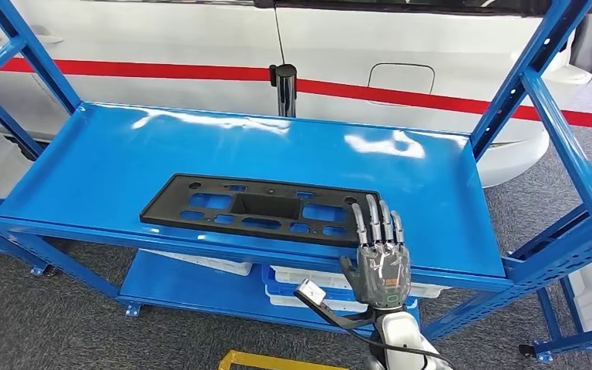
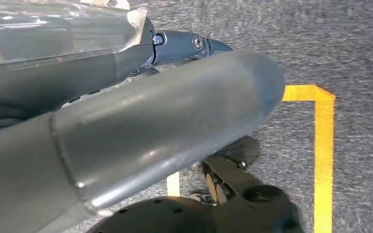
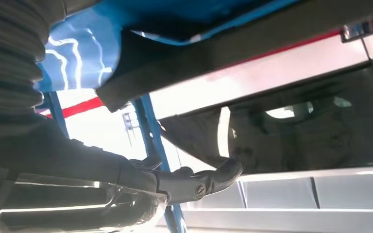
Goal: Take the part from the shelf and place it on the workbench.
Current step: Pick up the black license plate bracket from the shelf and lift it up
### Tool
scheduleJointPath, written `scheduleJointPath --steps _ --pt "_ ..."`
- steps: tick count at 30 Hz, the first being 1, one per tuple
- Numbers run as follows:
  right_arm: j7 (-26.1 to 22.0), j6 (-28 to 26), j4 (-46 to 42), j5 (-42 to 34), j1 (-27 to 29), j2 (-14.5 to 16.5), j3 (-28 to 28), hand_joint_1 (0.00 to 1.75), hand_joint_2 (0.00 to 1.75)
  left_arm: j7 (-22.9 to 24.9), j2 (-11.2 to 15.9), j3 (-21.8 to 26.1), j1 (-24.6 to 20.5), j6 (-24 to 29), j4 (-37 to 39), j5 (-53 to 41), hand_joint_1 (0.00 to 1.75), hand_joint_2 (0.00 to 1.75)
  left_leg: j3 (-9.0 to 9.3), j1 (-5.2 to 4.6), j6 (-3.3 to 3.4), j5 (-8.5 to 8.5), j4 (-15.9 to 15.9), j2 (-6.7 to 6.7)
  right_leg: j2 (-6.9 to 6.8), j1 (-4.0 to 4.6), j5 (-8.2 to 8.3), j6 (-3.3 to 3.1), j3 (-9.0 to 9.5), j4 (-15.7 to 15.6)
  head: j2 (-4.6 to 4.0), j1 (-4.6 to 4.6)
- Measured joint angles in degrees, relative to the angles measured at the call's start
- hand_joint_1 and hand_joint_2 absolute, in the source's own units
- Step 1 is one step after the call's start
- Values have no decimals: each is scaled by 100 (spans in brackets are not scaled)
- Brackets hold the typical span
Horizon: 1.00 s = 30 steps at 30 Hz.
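Observation:
The part [image 1: 262, 208] is a flat black rectangular frame with several cut-outs, lying near the front edge of the blue shelf [image 1: 108, 154]. My right hand [image 1: 378, 258] is raised at the shelf's front edge by the part's right end, fingers straight and apart, holding nothing. Its fingertips [image 1: 371, 208] overlap the part's right end; I cannot tell whether they touch. In the right wrist view the part's dark edge [image 3: 223, 53] runs close above a finger [image 3: 213, 177]. My left hand [image 2: 150, 111] hangs over the floor, thumb and fingers stretched out, holding nothing.
A white car stands behind the shelf, with a red barrier belt in front of it and a black post [image 1: 284, 89] at the shelf's back edge. Blue uprights [image 1: 555, 116] frame both sides. White bins [image 1: 308, 281] sit on the lower shelf. Yellow tape [image 2: 323, 145] marks the grey carpet.

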Motion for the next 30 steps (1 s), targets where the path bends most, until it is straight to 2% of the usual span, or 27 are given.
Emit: scheduleJointPath --steps 1,2,5,8,12,15,20,24,30 --pt "92 -1 5 0 -46 -44 62 0 175 2 1 -5 -5 14 0 -10 0 0 88 -12 24 85 -218 -1 2 18 -28 29 16 4 0 5" --pt "201 1 12 0 -91 -96 130 0 175 4 -5 -11 -8 50 0 -25 0 0 129 -24 36 101 -318 -5 1 51 -55 43 11 8 -1 10" --pt "587 41 33 0 -206 -271 356 0 175 13 -25 -39 -11 284 0 -78 0 0 145 -82 49 94 -344 -28 -16 79 -95 48 -3 9 0 16" --pt "958 96 63 0 -342 -425 598 0 175 20 -30 -94 -11 440 0 -99 0 0 143 -139 92 81 -341 -36 -27 62 -89 70 42 -7 0 13" --pt "1156 107 204 1 -507 -509 899 0 175 43 -30 -132 -12 474 0 -110 0 0 149 -152 129 66 -340 -34 -26 56 -89 92 72 -37 -1 15" --pt "1025 81 426 2 -640 -423 1028 0 175 57 -34 -144 -13 469 0 -113 0 0 173 -151 152 51 -340 -33 -26 54 -96 113 88 -56 0 15" --pt "693 75 898 3 -842 -42 1052 0 175 61 -36 -147 -19 469 0 -96 0 0 236 -147 177 18 -341 -30 -24 54 -124 154 106 -66 -1 12" --pt "589 75 1066 7 -900 120 1046 0 175 60 -36 -147 -14 469 0 -96 0 0 242 -139 175 18 -342 -33 -24 55 -128 161 115 -65 -1 14" --pt "119 42 1478 5 -1022 456 778 0 175 61 -42 -147 -15 477 0 -91 0 0 256 -135 174 17 -342 -28 -19 55 -129 160 123 -64 -1 12"
